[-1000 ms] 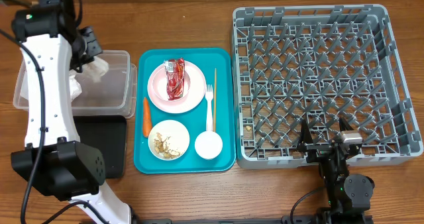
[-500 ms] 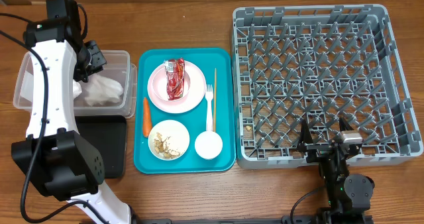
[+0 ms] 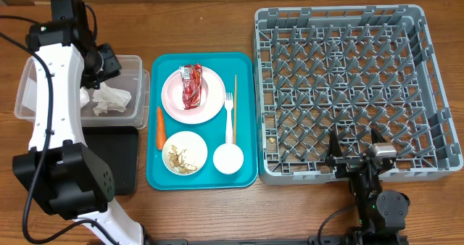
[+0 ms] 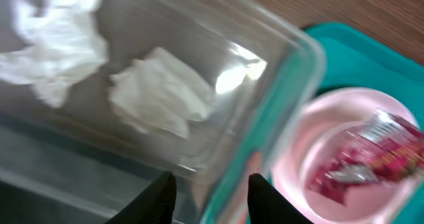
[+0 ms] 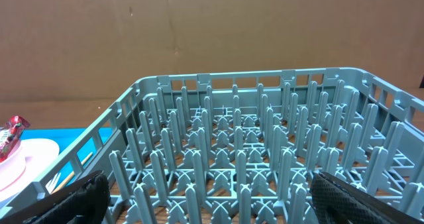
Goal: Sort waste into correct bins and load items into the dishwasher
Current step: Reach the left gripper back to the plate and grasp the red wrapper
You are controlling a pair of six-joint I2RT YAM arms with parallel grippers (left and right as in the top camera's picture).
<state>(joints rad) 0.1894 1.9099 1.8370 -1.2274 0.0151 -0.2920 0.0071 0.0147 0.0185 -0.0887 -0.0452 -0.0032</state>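
My left gripper (image 3: 109, 60) hangs over the right end of the clear tub (image 3: 135, 65), open, with nothing between its fingertips (image 4: 162, 199). Two crumpled white napkins (image 3: 109, 100) (image 4: 162, 95) lie loose inside the tub. On the teal tray, the pink plate (image 3: 206, 104) carries the red wrapper (image 3: 191, 85) (image 4: 371, 161). The carrot (image 3: 160, 126) lies beside it, and a bowl (image 3: 184, 153) holds pale scraps. My right gripper (image 3: 355, 152) (image 5: 222, 204) stands open at the near edge of the grey dish rack (image 3: 348, 85) (image 5: 245, 138).
The teal tray (image 3: 246, 64) also holds a white fork (image 3: 230, 114), a thin wooden stick (image 3: 235, 93) and a white cup (image 3: 228, 159). A black tray (image 3: 119, 158) sits in front of the tub. The left arm (image 3: 54, 93) stretches over the tub's left side.
My left gripper has opened and let go of a napkin, which now lies in the tub. The gripper shifted slightly right. The right arm has not moved.
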